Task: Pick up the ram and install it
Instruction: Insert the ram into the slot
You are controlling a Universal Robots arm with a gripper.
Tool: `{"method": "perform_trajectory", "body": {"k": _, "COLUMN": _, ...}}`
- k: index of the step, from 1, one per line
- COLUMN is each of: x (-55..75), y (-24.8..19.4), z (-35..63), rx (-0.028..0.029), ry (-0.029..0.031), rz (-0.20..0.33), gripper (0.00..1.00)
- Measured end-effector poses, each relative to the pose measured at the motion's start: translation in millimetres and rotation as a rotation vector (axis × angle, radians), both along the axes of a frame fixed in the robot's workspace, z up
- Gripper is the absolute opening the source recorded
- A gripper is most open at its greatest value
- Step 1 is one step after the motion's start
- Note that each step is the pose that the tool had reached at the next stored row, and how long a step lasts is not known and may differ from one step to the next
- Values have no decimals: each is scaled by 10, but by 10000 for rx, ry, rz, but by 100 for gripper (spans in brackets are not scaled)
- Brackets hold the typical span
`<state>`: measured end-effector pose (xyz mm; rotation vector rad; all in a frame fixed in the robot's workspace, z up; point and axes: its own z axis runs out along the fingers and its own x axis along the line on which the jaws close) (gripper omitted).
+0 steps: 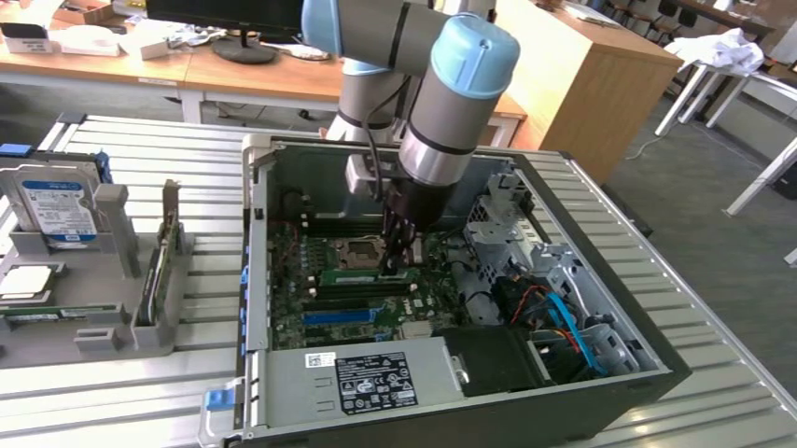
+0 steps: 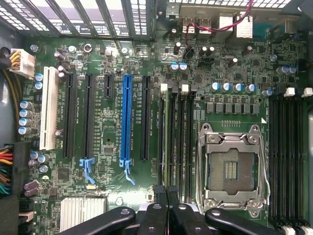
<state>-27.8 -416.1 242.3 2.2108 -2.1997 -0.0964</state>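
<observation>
Our tool [image 2: 167,191], clenched on the ram [image 1: 368,274], hovers at the memory slots [image 2: 183,142], so we want it level, square to its slot and pressed down evenly.

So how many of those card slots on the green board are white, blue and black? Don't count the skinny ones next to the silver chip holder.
White slot: 1
Blue slot: 1
Black slots: 4 (3 long, 1 short)
Total: 6
</observation>
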Motion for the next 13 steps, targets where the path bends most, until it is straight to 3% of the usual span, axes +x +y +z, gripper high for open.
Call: {"method": "perform_trajectory", "body": {"k": 13, "x": -25, "y": 0, "z": -33, "rx": -1, "ry": -65, "rz": -3, "gripper": 12}}
